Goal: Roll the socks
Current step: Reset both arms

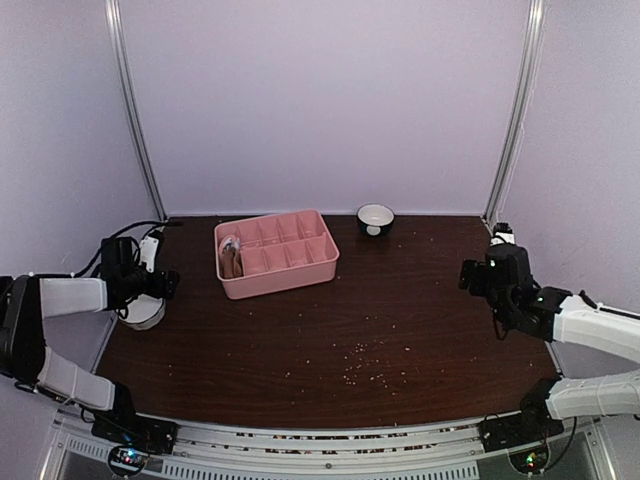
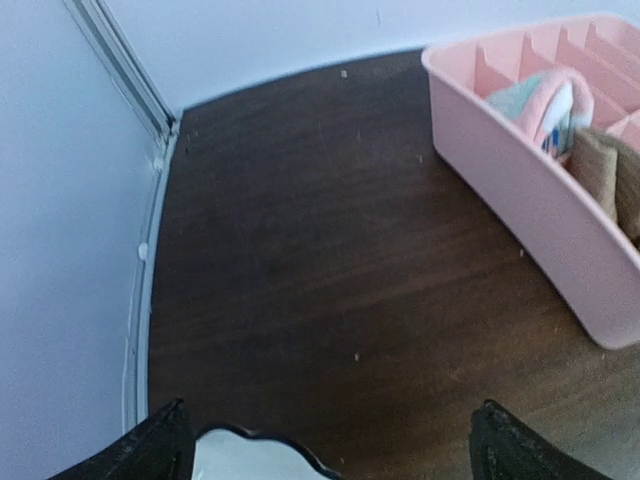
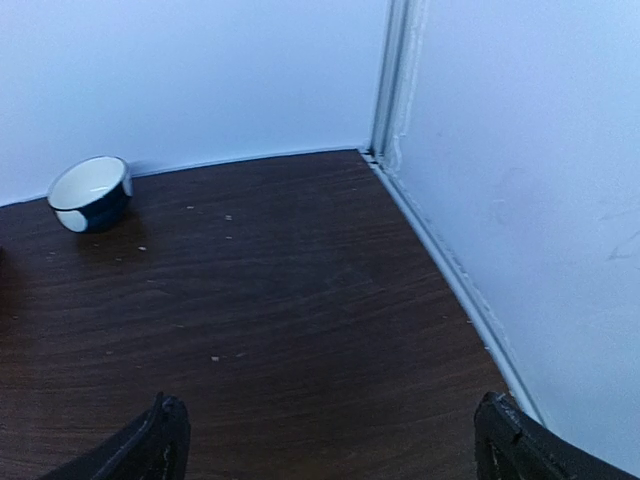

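The pink sock with teal and white patches (image 2: 545, 105) and the tan-brown sock (image 2: 605, 170) lie rolled in the left end compartments of the pink tray (image 1: 278, 283); in the top view they show as a small bundle (image 1: 231, 257). My left gripper (image 1: 165, 283) is open and empty at the table's left edge, well left of the tray; its fingertips (image 2: 160, 445) show wide apart. My right gripper (image 1: 470, 275) is open and empty at the right edge, its fingertips (image 3: 160, 440) wide apart over bare table.
A white dish (image 1: 143, 313) sits under the left gripper, also in the left wrist view (image 2: 250, 455). A small dark bowl with white inside (image 1: 375, 218) stands at the back, also in the right wrist view (image 3: 90, 192). Crumbs (image 1: 362, 368) dot the table's front middle. Walls enclose three sides.
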Tool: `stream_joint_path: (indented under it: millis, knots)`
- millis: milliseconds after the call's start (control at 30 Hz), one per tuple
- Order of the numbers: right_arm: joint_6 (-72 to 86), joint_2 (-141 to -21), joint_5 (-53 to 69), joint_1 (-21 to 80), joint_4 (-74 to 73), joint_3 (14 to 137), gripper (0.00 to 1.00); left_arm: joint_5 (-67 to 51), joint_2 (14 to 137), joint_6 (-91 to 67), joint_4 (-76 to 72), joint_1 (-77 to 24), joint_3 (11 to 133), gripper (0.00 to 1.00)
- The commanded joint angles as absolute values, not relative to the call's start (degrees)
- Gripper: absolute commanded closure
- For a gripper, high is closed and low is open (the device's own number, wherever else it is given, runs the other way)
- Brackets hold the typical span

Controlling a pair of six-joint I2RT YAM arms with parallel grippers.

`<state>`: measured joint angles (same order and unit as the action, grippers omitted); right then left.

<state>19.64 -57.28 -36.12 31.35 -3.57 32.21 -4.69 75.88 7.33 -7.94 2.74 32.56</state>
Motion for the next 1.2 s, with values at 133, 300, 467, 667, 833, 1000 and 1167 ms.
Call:
stream_joint_path:
  millis: [133, 300, 467, 667, 833, 1000, 1167]
  knots:
    - [3.3, -60.4, -48.2, 28.0, 17.2, 27.3, 0.00, -3.6, 80.1, 4.9, -40.2, 3.1, 28.0, 0.02]
    - [-2.8, -67.5, -43.8, 23.4, 32.4, 24.6, 0.00, -0.1, 81.0, 3.1, -58.7, 3.1, 18.0, 0.02]
    - [-0.8, -71.4, -33.6, 14.5, 45.4, 19.6, 0.00, -1.4, 81.4, 3.4, -61.0, 3.1, 16.7, 0.02]
    - [1.5, -75.5, -21.2, 8.3, 54.7, 17.8, 0.00, 3.4, 81.8, 1.7, -57.3, 3.0, 19.5, 0.02]
    - [2.1, -78.5, -10.2, 4.0, 67.5, 12.4, 0.00, 3.3, 81.6, 1.7, -57.3, 3.1, 19.4, 0.02]
    - [1.9, -77.4, -10.1, 4.0, 67.0, 11.5, 0.00, 3.3, 81.7, 1.7, -57.1, 3.1, 19.5, 0.02]
    - [0.4, -77.7, -6.5, 4.1, 62.6, 13.9, 0.00, 3.3, 81.8, 1.7, -56.9, 3.0, 19.7, 0.02]
